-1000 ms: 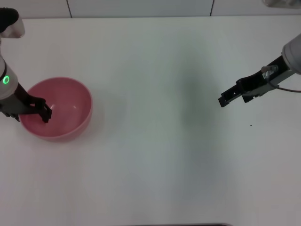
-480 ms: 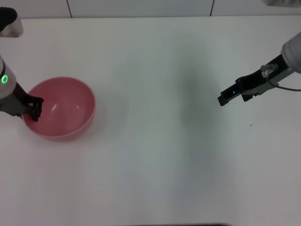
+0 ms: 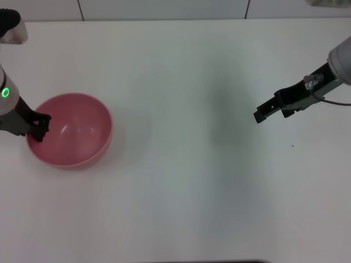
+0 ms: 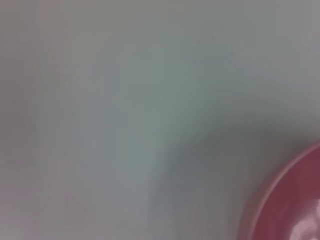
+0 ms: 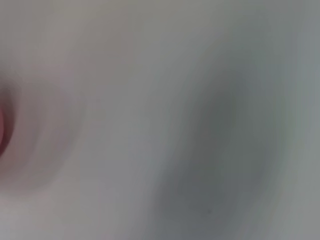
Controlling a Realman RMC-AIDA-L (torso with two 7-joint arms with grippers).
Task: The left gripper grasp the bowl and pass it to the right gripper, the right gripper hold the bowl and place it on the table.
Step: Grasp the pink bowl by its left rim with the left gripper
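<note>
The table [image 3: 186,181] is a broad white matte surface filling nearly the whole head view, with a tiny dark speck [image 3: 292,146] on its right part.

The bowl [image 3: 77,134] sits at the far left of the table, mouth facing up toward the head camera. It is round, so it has no long axis across the table; its only axis runs vertically through the open mouth. The pink-red inner wall is exposed, with a pale highlight on it. Whether its base is touching the table or raised slightly cannot be determined.

The left gripper [image 3: 38,127] is at the bowl's left rim. Its black fingers are closed over the rim, one part inside the bowl and the rest outside, clamped on the wall. The arm behind it shows a green glowing ring [image 3: 5,92].

The right gripper [image 3: 259,115] is well apart from the bowl, over the right half of the table, pointing left toward the centre. Its slim black fingers appear pressed together, with nothing between them.

View differences: only the head view shows both grippers and the whole bowl. The left wrist view shows just an arc of the bowl [image 4: 292,200] in one corner against the table [image 4: 125,100], and none of that arm's own fingers. The right wrist view shows blurred table [image 5: 175,100] with a thin reddish sliver at one edge, too indistinct to identify.
</note>
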